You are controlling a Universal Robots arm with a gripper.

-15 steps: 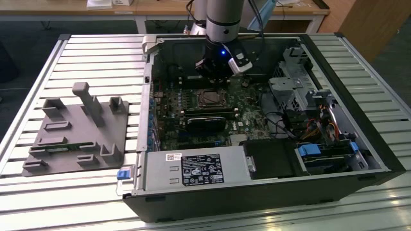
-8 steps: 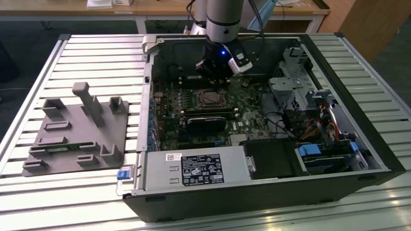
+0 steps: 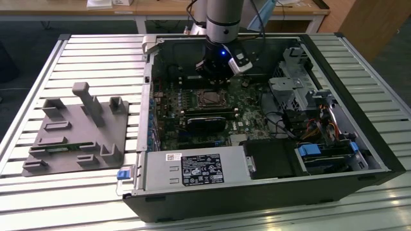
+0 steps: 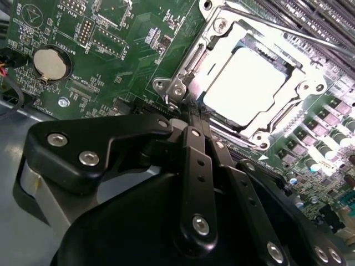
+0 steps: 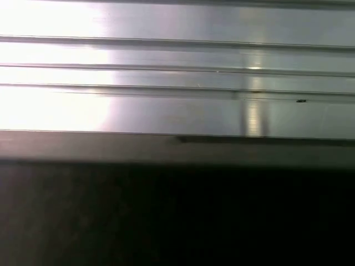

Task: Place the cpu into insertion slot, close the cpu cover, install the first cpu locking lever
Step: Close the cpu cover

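Now | cpu [image 4: 252, 83] seated (cover [image 4: 188, 66] down) | just beyond claw [image 4: 195, 119] tips

- I see a ribbed metal table [image 3: 96, 53] across most of my exterior view.
- Wooden desk [image 3: 160, 9] stands behind it.
- Dark floor [image 3: 64, 26] lies between them.

You had the gripper [image 4: 195, 119] in matt black metal with bright screw heads, and at its one o'clock in the second wrist view the cpu [image 4: 252, 83] showed a smooth, glaring metal face. Around it the cpu cover [image 4: 222, 34] was shiny silver metal on a glossy green circuit board [image 4: 133, 44]. The table [image 3: 96, 53] under the case was ribbed, brushed metal.
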